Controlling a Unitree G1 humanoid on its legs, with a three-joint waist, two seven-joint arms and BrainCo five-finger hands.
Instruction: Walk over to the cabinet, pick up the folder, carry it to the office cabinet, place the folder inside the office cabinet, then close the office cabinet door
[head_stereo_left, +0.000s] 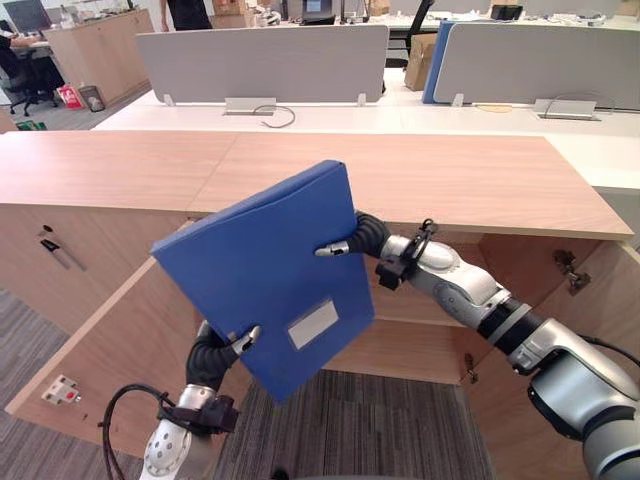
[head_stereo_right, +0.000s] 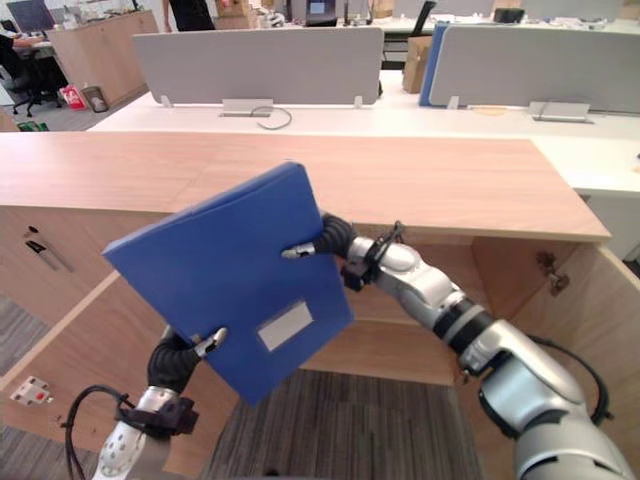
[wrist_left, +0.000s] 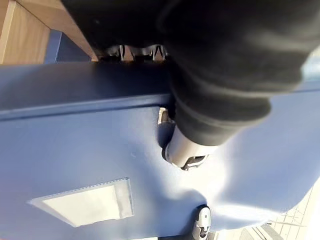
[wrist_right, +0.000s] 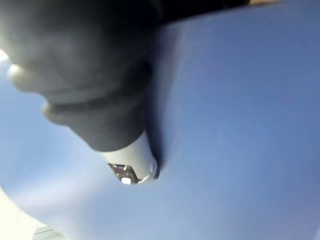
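Left eye view: the left hand (head_stereo_left: 215, 355) and right hand (head_stereo_left: 362, 238) pinch the tilted blue folder (head_stereo_left: 260, 270) in their fingers.

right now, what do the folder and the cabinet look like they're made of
Folder: blue, probably plastic-covered board. It looks smooth and faintly glossy, stays flat, and has a clear label pocket. Cabinet: light wood-grain panels with a matte finish. The even grain and flat edges suggest laminate rather than solid wood, though that stays open.
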